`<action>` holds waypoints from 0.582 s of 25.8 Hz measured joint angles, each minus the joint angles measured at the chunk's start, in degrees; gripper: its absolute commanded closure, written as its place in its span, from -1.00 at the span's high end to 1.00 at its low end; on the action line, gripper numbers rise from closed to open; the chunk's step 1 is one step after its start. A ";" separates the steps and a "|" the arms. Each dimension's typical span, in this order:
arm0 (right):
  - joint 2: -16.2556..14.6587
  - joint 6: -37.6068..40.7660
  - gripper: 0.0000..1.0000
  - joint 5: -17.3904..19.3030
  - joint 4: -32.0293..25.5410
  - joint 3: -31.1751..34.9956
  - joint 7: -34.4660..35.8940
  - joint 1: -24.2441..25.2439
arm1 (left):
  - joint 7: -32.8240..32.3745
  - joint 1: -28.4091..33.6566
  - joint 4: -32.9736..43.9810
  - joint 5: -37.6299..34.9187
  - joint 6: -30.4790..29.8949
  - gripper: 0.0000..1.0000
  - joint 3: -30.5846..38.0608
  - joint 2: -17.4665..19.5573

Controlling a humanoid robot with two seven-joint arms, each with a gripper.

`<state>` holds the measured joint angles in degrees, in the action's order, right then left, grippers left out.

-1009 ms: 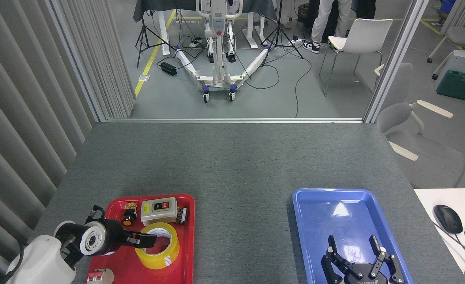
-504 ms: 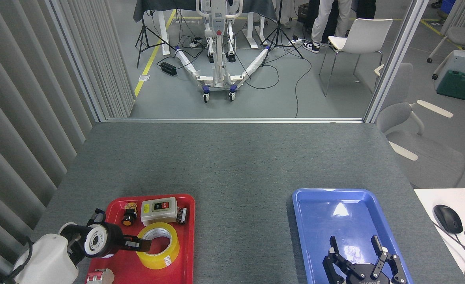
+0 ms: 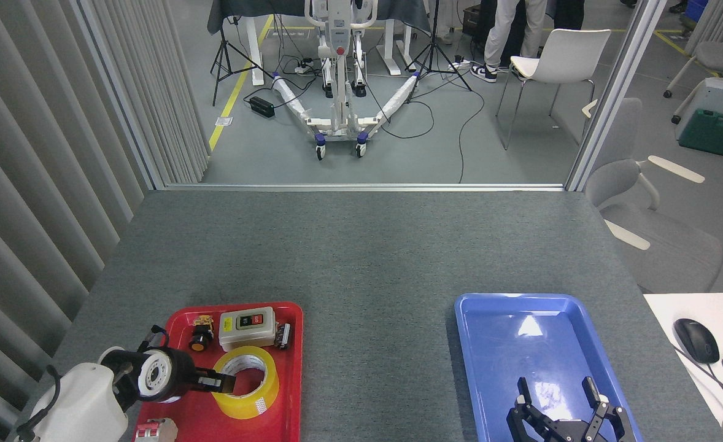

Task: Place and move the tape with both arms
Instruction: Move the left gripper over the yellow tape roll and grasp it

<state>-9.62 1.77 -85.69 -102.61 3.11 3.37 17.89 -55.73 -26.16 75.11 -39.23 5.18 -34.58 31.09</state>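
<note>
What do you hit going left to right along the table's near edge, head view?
Left hand → tape, lying in the red tray → bare table → blue tray → right hand over it → mouse.

The right hand point(image 3: 570, 410) is cut off by the bottom edge, only its spread fingers showing. The left hand point(image 3: 226, 384) covers the tape point(image 3: 246, 382) rim's left side; its grip is unclear.
</note>
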 measured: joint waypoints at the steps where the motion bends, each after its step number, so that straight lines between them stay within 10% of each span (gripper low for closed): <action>1: 0.01 0.00 1.00 0.00 0.00 0.11 0.02 0.12 | 0.02 -0.10 -0.27 -0.03 0.00 0.38 -0.19 -0.16; 6: -0.12 -0.10 1.00 0.00 0.07 0.74 0.15 0.12 | 0.01 -0.78 -1.22 -0.05 -0.16 0.30 -1.44 -0.81; 15: -0.37 -0.11 1.00 0.08 0.19 1.21 -0.01 -0.28 | -0.39 -1.28 -2.49 -0.09 -0.98 -0.75 -2.04 -1.96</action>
<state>-9.98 1.65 -85.61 -102.42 4.32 3.36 17.60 -56.12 -27.44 72.62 -39.31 4.20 -36.62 29.14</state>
